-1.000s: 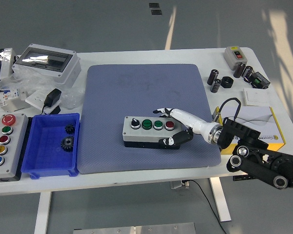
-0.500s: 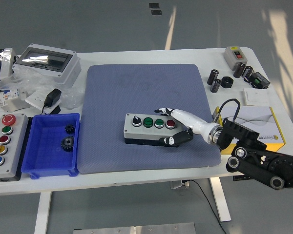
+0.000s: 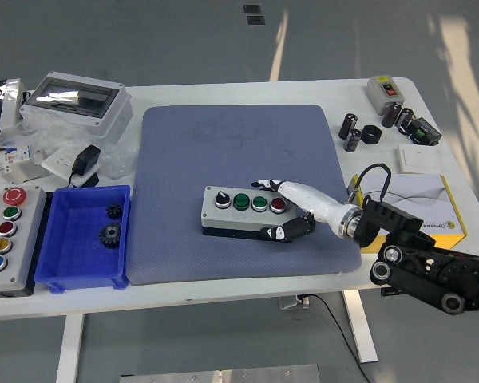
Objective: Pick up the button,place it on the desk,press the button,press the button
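A grey button box (image 3: 243, 203) with a black knob, two green buttons and one red button lies on the blue mat (image 3: 239, 136), towards its front middle. My right hand (image 3: 281, 209) reaches in from the right and is shut on the box's right end. Its white fingers (image 3: 265, 183) lie over the far edge and the black thumb (image 3: 283, 232) presses the near side. Whether the box rests on the mat or is slightly lifted is unclear. The left arm is out of view.
A larger five-button box (image 3: 6, 231) sits at the table's left edge beside a blue bin (image 3: 84, 239) holding two gears. A clear-lid enclosure (image 3: 76, 100) and an adapter are back left. Black cylinders (image 3: 351, 132), a small switch box (image 3: 383, 89) and a yellow carton (image 3: 431, 209) are at the right.
The button box has shifted slightly away from the table's near edge and my right hand slightly towards it, with the grasp unchanged. The forearm has drifted a little left.
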Controlling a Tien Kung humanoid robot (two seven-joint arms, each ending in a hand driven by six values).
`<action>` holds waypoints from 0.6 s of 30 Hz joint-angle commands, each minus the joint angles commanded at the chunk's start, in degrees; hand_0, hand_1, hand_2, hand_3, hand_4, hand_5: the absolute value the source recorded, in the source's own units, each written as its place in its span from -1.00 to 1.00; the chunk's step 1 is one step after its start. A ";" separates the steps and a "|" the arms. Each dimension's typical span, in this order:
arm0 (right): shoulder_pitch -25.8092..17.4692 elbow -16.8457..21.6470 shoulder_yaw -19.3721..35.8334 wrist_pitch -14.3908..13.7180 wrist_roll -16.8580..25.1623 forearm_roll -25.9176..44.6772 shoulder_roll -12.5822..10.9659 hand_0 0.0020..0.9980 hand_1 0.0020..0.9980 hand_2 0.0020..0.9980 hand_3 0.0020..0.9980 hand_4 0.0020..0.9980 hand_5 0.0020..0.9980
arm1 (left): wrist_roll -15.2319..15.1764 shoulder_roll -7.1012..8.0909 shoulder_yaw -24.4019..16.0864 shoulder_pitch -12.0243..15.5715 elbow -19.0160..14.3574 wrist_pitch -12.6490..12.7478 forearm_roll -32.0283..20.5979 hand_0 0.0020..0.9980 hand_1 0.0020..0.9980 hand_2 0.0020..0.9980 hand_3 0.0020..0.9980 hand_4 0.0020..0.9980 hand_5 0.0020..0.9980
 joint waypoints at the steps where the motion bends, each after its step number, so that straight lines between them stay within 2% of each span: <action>1: 0.02 0.06 -0.01 0.00 -0.01 -0.05 -0.03 0.62 0.78 0.80 1.00 0.35 -0.84 | 0.00 0.01 -0.01 0.00 0.00 0.01 0.00 0.25 0.14 0.09 0.20 0.10 -0.70; 2: 0.05 0.13 -0.01 0.01 -0.03 -0.12 -0.06 0.68 0.82 0.86 1.00 0.36 -0.86 | 0.00 0.03 -0.06 0.00 0.00 0.01 0.04 0.25 0.14 0.09 0.20 0.10 -0.70; 18: 0.34 1.18 0.68 1.36 -0.59 -0.51 -0.93 0.70 0.82 0.88 1.00 0.39 -0.86 | 0.02 0.07 0.00 0.05 0.00 -0.10 0.14 0.25 0.14 0.08 0.20 0.09 -0.71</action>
